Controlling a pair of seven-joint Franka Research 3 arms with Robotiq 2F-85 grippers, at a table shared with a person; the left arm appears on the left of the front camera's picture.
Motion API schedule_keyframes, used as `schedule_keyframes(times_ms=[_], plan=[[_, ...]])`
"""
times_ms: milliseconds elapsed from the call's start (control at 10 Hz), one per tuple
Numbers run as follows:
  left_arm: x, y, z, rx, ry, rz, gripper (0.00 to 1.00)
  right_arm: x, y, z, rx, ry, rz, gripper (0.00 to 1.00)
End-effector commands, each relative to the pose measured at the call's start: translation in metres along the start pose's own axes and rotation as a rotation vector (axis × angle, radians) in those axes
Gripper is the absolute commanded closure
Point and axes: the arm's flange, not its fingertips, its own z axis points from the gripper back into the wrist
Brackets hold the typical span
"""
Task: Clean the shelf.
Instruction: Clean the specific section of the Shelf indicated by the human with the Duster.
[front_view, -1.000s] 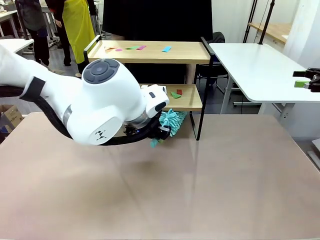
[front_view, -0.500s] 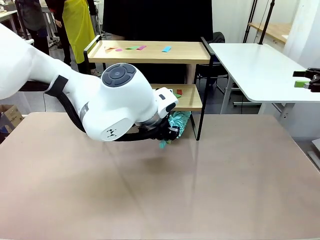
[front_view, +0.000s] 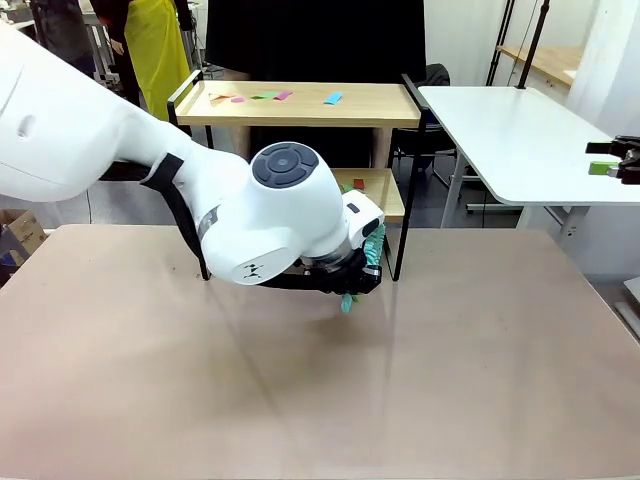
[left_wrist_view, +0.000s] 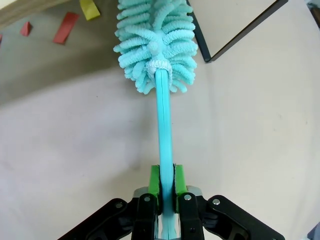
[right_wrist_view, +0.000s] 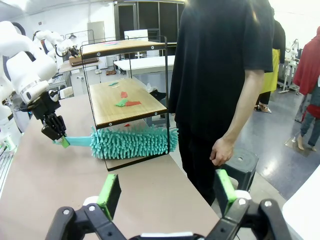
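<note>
The shelf stands at the far edge of the table, with coloured paper scraps on its top board and red and green scraps on the lower board. My left gripper is shut on the handle of a teal fluffy duster. In the right wrist view the duster head lies low under the lower board, between the frame's legs. My right gripper is open and holds nothing, off to the right of the table.
A person in a black shirt stands right behind the shelf, one hand hanging down. A white table stands at the right. The brown table in front of the shelf is bare. Other people stand far back on the left.
My left arm has swung to the right along the shelf's front, carrying the duster with it. The right gripper has stayed still.
</note>
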Motion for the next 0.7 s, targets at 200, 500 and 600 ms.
schedule_keyframes(times_ms=[200, 500, 600], plan=[[-0.006, -0.019, -0.026, 0.011, -0.004, 0.061, 0.87, 0.004, 0.001, -0.001, 0.002, -0.002, 0.007, 0.0], [-0.004, -0.01, -0.017, 0.009, 0.017, 0.029, 0.87, 0.004, 0.001, -0.001, 0.002, -0.002, 0.007, 0.0], [-0.003, -0.006, -0.011, 0.014, 0.018, 0.059, 0.87, 0.004, 0.001, -0.001, 0.002, -0.002, 0.007, 0.0]])
